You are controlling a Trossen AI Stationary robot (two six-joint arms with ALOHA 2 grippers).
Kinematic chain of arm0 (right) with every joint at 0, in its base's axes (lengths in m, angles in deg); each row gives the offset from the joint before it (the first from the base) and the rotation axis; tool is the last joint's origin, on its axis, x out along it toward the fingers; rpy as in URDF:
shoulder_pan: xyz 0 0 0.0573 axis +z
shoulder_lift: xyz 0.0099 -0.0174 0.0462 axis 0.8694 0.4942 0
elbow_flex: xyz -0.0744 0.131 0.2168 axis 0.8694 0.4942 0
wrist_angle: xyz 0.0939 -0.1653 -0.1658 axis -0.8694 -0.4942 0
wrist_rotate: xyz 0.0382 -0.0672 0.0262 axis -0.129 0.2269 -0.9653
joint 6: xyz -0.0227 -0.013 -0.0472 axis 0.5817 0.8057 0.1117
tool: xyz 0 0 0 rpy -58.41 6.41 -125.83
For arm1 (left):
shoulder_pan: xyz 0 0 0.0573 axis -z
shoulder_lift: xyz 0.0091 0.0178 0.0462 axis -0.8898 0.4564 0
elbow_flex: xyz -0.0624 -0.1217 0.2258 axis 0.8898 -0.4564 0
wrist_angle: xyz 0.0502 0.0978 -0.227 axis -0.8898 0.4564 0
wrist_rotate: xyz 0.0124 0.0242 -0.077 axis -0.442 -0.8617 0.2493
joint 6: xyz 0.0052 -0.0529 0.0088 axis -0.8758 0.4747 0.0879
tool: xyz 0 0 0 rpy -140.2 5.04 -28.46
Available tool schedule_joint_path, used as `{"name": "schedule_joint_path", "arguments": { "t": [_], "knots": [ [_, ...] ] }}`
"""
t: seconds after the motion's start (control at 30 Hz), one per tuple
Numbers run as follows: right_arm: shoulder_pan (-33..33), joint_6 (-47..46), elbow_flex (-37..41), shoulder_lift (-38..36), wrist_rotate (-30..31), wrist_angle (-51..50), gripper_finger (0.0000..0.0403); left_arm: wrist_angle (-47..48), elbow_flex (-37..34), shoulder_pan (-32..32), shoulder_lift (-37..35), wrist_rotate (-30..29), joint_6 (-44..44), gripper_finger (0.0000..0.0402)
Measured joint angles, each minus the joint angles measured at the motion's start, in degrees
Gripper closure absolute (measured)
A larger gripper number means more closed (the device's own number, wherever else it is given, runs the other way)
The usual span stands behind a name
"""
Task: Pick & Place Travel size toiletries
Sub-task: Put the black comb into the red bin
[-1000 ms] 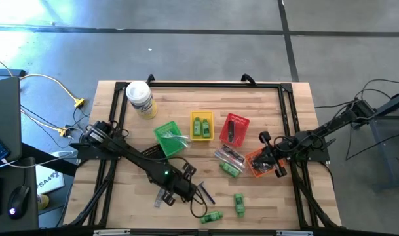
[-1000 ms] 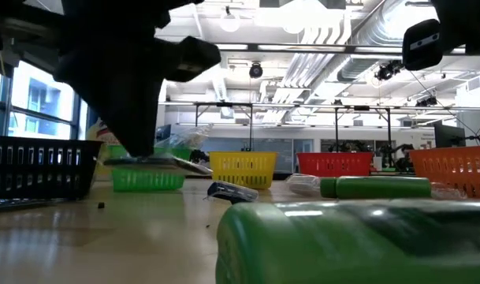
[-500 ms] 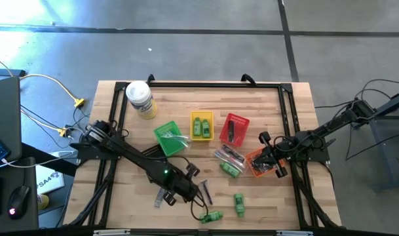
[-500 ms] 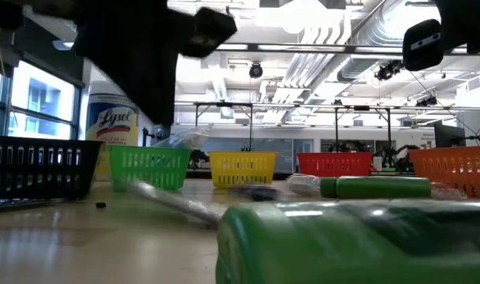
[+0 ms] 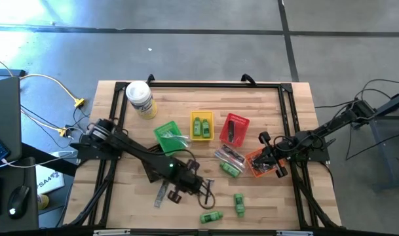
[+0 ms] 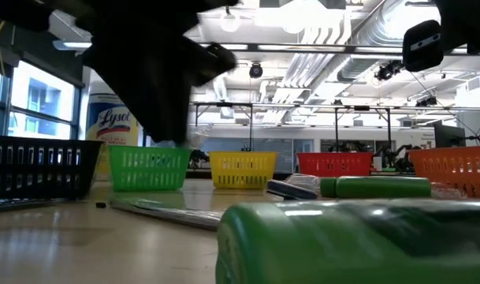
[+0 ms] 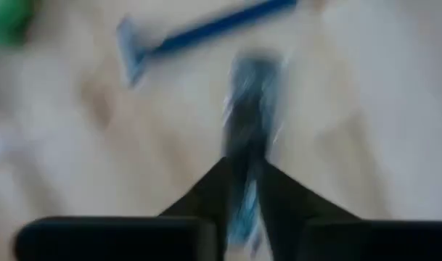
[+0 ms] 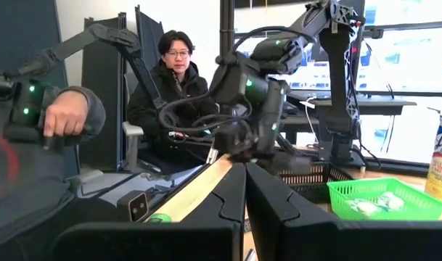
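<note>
Near the tabletop's [image 5: 284,105] front edge, the left gripper [image 7: 244,190] opens above a blue razor [image 7: 250,101]. The right gripper [image 8: 244,190], fingers pressed together, waits over the orange basket [image 5: 257,162].

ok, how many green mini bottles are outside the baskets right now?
3 green bottles: one at the front edge, one just beside it, one next to the orange basket, toward the table's middle. The left arm could hide more.
</note>
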Motion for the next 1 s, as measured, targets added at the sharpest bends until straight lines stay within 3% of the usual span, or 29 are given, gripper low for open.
{"name": "schedule_joint_path", "arguments": {
  "t": [0.13,0.3,0.47,0.73,1.0],
  "knots": [
    [0.01,-0.36,0.01,-0.02,-0.01,0.07,0.0399,-2.15,-0.06,-0.04,2.92,3.69,0.14,0.0253],
    [0.0,-0.36,0.02,0.0,-0.02,0.0,0.0399,-3.41,0.05,0.04,6.32,3.91,-1.14,0.0151],
    [0.01,-0.34,0.0,0.01,-0.01,-0.21,0.0399,-2.33,0.25,-0.01,7.89,0.88,-0.73,0.0099],
    [0.02,-0.22,0.01,0.02,0.22,-0.85,0.0399,-1.75,0.2,-0.03,10.87,0.59,-1.09,0.0107],
    [0.0,-0.16,0.02,0.02,0.22,-0.9,0.0399,-2.48,0.31,-2.31,13.95,0.52,0.6,0.023]
  ]
}}
